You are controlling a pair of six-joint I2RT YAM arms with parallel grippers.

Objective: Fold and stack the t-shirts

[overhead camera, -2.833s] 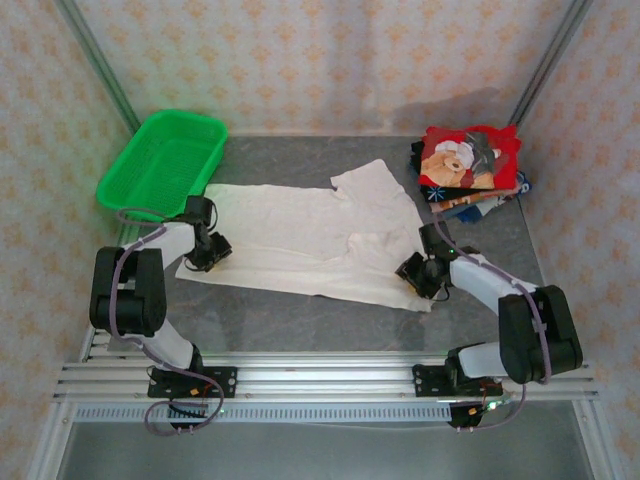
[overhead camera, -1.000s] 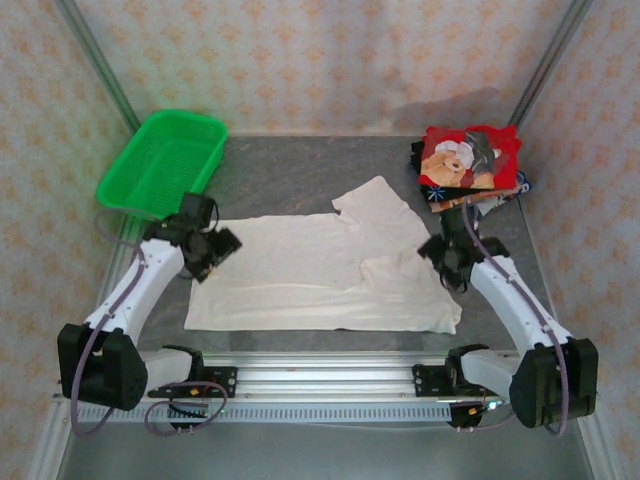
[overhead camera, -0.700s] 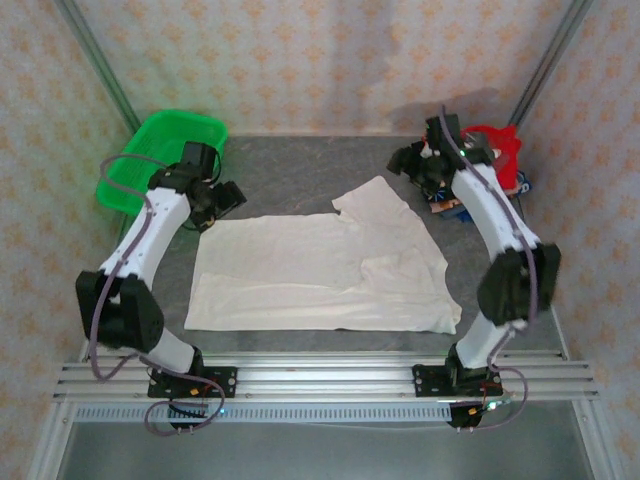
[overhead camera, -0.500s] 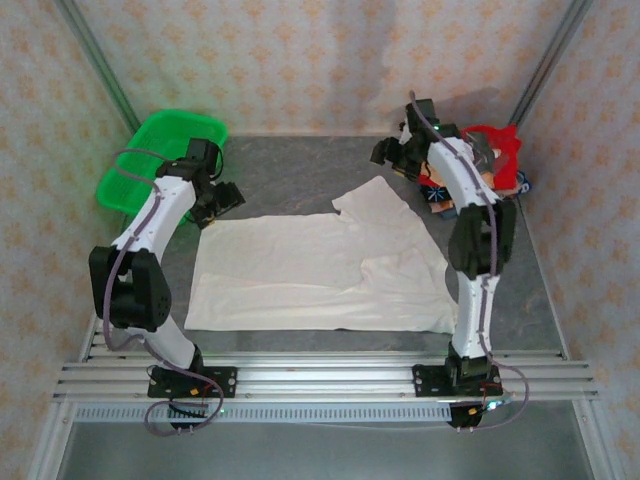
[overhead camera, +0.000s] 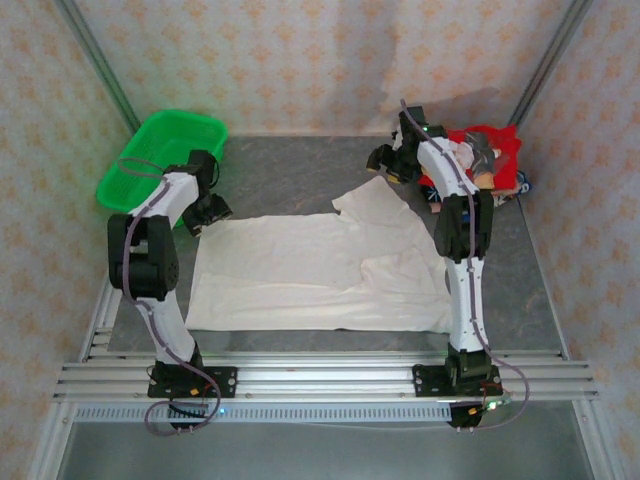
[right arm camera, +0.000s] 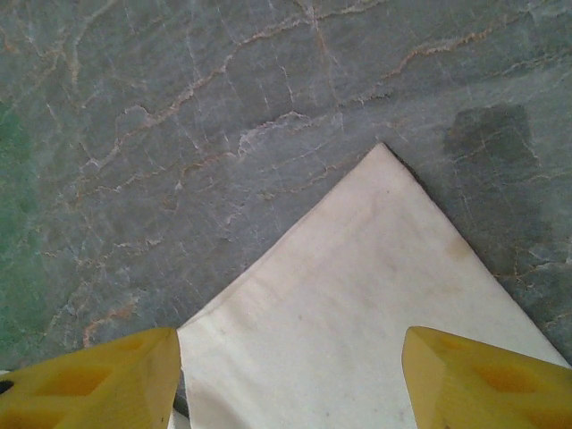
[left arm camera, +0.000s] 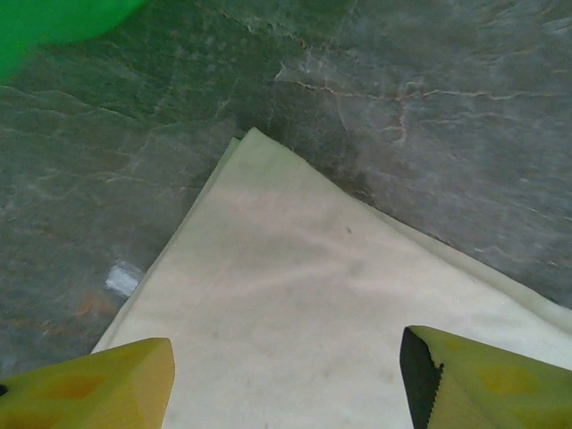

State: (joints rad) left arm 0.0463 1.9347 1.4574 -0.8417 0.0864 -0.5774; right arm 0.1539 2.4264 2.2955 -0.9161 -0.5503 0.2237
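Observation:
An off-white t-shirt (overhead camera: 320, 265) lies partly folded in the middle of the grey table, one sleeve pointing to the far side. My left gripper (overhead camera: 205, 210) hovers open over its far left corner (left arm camera: 295, 295), yellow fingers (left arm camera: 98, 384) wide apart, nothing between them. Open as well, my right gripper (overhead camera: 385, 162) hangs over the pointed sleeve tip (right arm camera: 375, 295), its fingers (right arm camera: 483, 375) on either side above the cloth. The folded coloured t-shirts (overhead camera: 490, 160), topped by a red one, sit stacked at the far right, partly hidden by the right arm.
A green mesh basket (overhead camera: 160, 160) stands at the far left, close behind the left gripper; its edge (left arm camera: 54, 22) shows in the left wrist view. Bare marbled table (overhead camera: 300, 165) lies beyond the shirt. Metal frame posts rise at both far corners.
Both arms have swung from the shirt's sides to its far edge: left to the far left corner, right to the sleeve tip. The shirt, drawn nearer earlier, now lies still.

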